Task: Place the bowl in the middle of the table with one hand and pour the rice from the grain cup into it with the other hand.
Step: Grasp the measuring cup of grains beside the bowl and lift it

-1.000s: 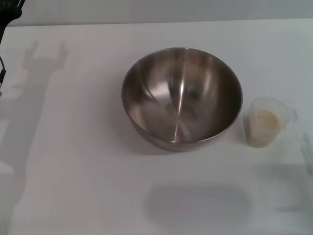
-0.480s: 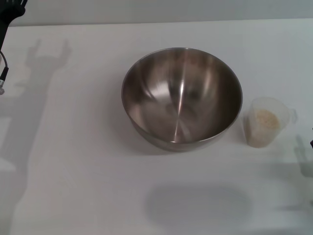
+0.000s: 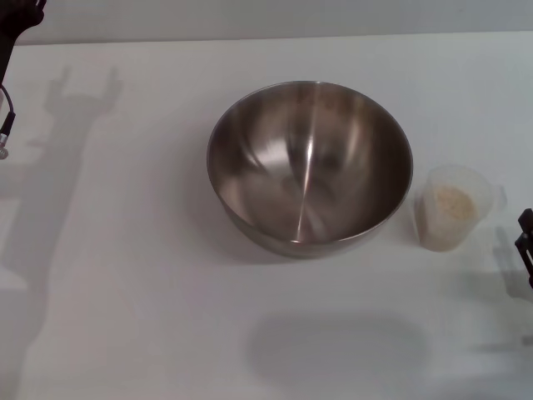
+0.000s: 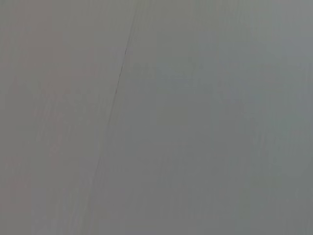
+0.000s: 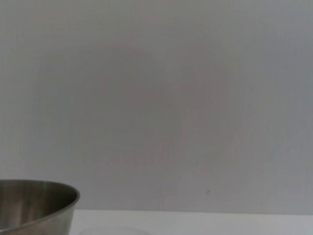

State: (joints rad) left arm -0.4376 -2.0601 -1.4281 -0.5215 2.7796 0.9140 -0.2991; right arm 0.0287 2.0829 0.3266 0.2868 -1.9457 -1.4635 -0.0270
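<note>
Bowl [image 3: 309,167]: large, round, deep, brushed steel with shiny inside, upright near middle of white table [image 3: 125,275]. Grain cup [image 3: 450,218]: small frosted clear plastic, upright just beside bowl on robot's right, not touching; pale rice [image 3: 452,202] inside. Right gripper [image 3: 525,246]: dark tip now at right edge near cup, further in than half second ago; grip state unreadable. Left gripper [image 3: 21,12]: far left corner, grip state unreadable. Right wrist view alone shows bowl rim side-on against grey wall [image 5: 195,98]; left wrist view only blank grey.

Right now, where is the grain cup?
In the head view the grain cup stands upright on the table, just to the right of the bowl, with the right hand at the frame edge beyond it.
</note>
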